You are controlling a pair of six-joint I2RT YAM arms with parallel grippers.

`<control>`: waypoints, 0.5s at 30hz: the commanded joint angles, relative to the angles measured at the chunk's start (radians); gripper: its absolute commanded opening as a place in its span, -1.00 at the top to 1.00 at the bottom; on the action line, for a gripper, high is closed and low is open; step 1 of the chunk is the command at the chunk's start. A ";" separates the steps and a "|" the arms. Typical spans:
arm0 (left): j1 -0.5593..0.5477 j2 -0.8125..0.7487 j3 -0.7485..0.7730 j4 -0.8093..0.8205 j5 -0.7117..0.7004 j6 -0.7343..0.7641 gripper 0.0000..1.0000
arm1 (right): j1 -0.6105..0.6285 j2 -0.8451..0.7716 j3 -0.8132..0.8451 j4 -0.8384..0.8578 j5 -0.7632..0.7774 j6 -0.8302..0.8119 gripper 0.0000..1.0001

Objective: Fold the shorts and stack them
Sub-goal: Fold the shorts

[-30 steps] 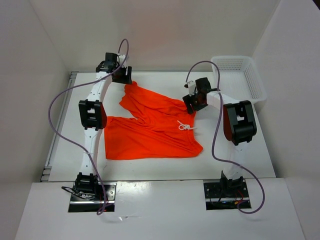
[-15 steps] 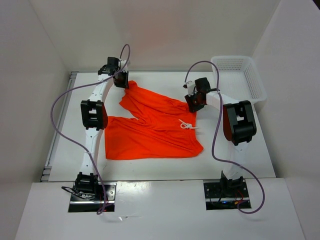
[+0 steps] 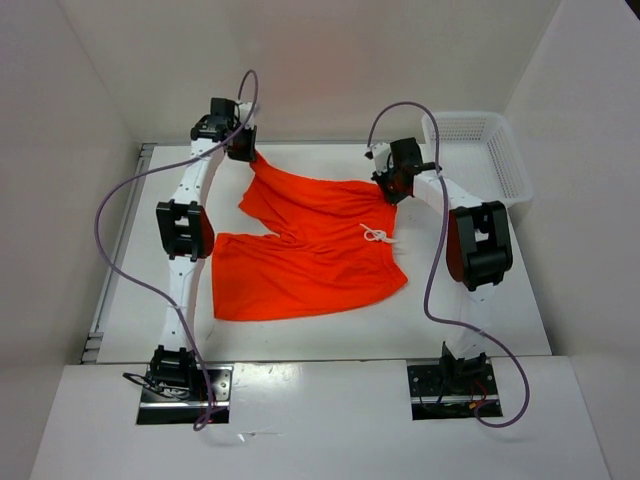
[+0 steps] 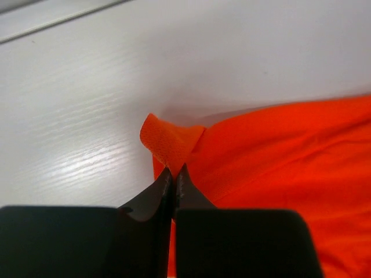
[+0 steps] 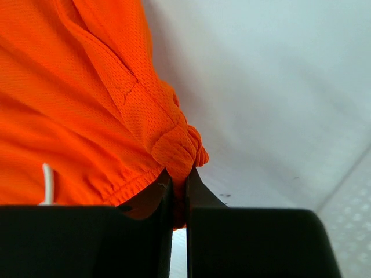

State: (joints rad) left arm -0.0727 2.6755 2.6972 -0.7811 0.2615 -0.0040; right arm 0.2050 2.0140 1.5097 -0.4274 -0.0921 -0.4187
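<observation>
**White tabletop, orange cloth, both far corners pinched**

White table boxed in by white walls, and the shorts lie spread across its middle between my two arms. Their long axis runs left to right, with the waistband and its white drawstring on my right and the leg hems on my left.

My left gripper is clamped on the far left hem corner. In the wrist view the fingers of my left gripper are pressed together, with a small flap of mesh sticking out past the tips. My right gripper is clenched on the far end of the gathered waistband, with a bunched knob of fabric caught between its fingers. From above, it sits just short of the white basket.

What matters for the next move is that nearly all of the cloth lies on the near side of both grips, towards my bases. The held edge runs straight across from one hand to the other. Each arm is nearest its own corner, so I judge the fold should carry this far edge back towards me, both hands moving together.

A second ago both sets of fingers stood open over the fabric and the far edge lay slack and rumpled. Now they have closed, my right hand has shifted further back, and the far edge is drawn straighter between the two grips
</observation>
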 commanded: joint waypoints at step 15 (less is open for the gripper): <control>-0.042 -0.948 -1.077 -0.175 -0.044 0.004 0.99 | 0.089 -0.461 -0.302 -0.140 -0.060 -0.264 1.00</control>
State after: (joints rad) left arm -0.1047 1.7966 1.7931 -0.8810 0.2478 -0.0040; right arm 0.2749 1.6154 1.2682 -0.5083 -0.1200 -0.6205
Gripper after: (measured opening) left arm 0.015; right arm 0.092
